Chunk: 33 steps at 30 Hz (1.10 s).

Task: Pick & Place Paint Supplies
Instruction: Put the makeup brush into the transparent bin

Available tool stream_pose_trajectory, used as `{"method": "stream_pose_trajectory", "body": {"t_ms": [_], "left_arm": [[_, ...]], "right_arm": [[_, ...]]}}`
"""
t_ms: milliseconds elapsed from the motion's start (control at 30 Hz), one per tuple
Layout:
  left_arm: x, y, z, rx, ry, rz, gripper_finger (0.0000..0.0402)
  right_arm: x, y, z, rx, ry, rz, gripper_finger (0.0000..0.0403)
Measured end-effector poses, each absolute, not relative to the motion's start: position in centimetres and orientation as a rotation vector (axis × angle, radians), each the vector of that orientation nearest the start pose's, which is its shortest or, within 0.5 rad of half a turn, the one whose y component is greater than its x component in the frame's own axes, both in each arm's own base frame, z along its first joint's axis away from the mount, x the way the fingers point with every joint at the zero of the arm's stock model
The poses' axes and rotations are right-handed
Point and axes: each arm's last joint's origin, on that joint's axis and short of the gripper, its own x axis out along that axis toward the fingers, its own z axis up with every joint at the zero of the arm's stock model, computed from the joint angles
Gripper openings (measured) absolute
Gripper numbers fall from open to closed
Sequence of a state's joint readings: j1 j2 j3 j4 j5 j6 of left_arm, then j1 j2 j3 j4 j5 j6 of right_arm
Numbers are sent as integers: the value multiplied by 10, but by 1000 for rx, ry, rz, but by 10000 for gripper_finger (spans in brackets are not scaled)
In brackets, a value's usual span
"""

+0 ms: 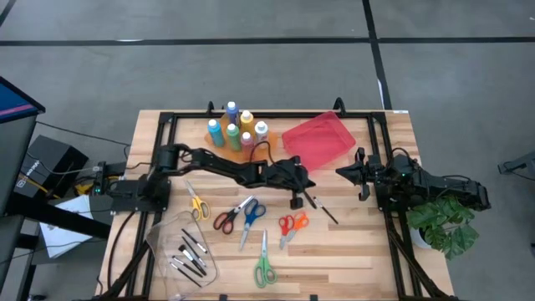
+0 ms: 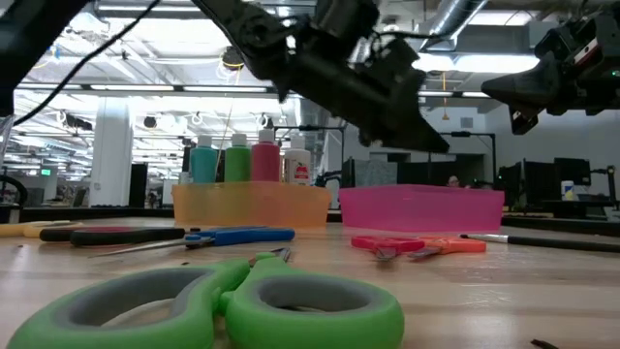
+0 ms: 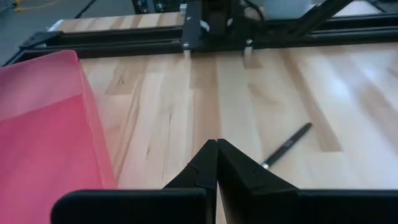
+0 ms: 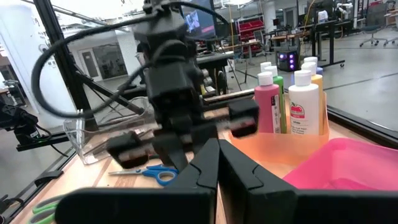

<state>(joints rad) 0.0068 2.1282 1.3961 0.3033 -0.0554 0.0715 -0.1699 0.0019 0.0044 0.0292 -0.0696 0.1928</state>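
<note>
Left gripper (image 1: 301, 186), fingers pressed together and empty, hovers above a loose brush (image 1: 321, 207) just beside the pink tray (image 1: 318, 138); it should spread wide before descending squarely. Right gripper (image 1: 344, 172) waits closed, holding nothing.

- The wooden table (image 1: 351, 251) has pale butcher-block planks and a black metal frame (image 1: 276, 117) running along its far edge.
- Around it lies a grey floor (image 1: 251, 58) crossed by dark tape lines.
- A green potted plant (image 1: 447, 221) stands at the table's right side.
- A black box (image 1: 46, 163) with cables and some white papers (image 1: 63, 234) sit on the floor to the left.
- Beyond the table, the room is a large open hall with white columns (image 2: 111, 145), exposed ceiling ducts (image 2: 475, 15) and bright overhead lights (image 2: 170, 44).
- Desks with monitors (image 2: 572, 174) stand far off.
</note>
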Motion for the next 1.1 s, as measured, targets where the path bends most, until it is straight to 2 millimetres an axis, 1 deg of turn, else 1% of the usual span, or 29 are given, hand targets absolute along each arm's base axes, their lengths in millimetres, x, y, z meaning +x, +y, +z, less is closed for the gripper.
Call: {"method": "stream_pose_trajectory", "body": {"t_ms": [200, 333, 533, 700, 800, 900, 1000, 1100], "left_arm": [[486, 12, 146, 78, 451, 65, 0], [495, 13, 133, 56, 469, 71, 0], [510, 7, 118, 56, 494, 51, 0], [515, 0, 101, 66, 577, 34, 0], [514, -3, 100, 70, 609, 26, 0], [511, -8, 103, 74, 642, 15, 0], [510, -17, 110, 80, 641, -1, 0], [509, -26, 109, 86, 650, -19, 0]], "right_arm": [[96, -14, 168, 189, -40, -96, 0], [96, -14, 168, 189, -39, -97, 0], [96, -14, 168, 189, -40, -97, 0], [96, -14, 168, 189, -41, -97, 0], [96, -14, 168, 189, -42, -97, 0], [96, -14, 168, 189, -42, -96, 0], [96, -14, 168, 189, -41, -97, 0], [96, -14, 168, 189, -41, -97, 0]]}}
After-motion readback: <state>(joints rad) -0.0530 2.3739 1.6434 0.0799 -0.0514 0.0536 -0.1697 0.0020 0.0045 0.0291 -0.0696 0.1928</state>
